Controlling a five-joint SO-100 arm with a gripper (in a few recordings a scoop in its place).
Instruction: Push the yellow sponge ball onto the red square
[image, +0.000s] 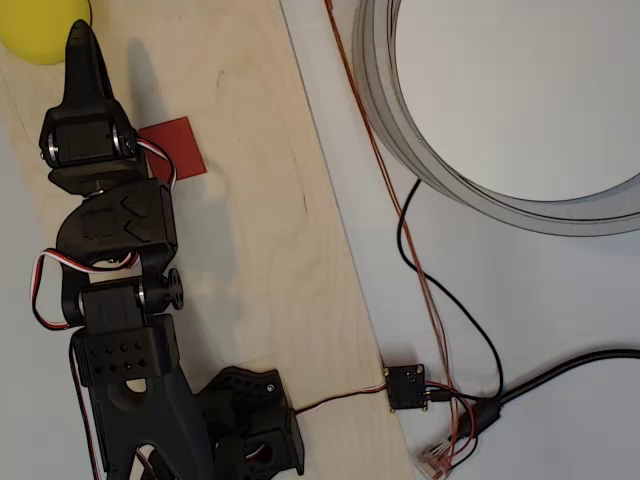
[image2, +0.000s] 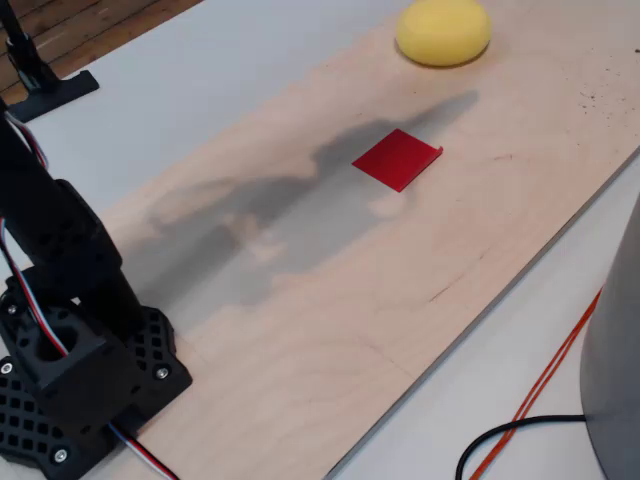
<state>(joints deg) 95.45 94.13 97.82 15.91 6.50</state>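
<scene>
The black arm (image: 110, 260), nearest the overhead camera, stretches up the picture from its base (image2: 70, 390), and its claw (image: 82, 55) ends in a narrow dark tip. The fingers look pressed together into one point, clenched on nothing, though the angle hides any thin gap. In the overhead view the tip overlaps the lower right edge of the yellow sponge ball (image: 40, 28); whether it touches the ball or hangs above it cannot be told.

The ball lies on the pale wooden board (image: 270, 250), at the top left corner of the overhead view. In the fixed view the ball (image2: 443, 31) sits at the far end of the board, well apart from the red square (image2: 397, 158).

The red square (image: 178, 146) lies flat on the board, below and right of the ball in the overhead view, just beside the arm's wrist, partly covered by it.

Right of the board, on the grey desk (image: 560, 290), run black and orange cables (image: 430, 290) and a broad grey ring (image: 420, 150).
</scene>
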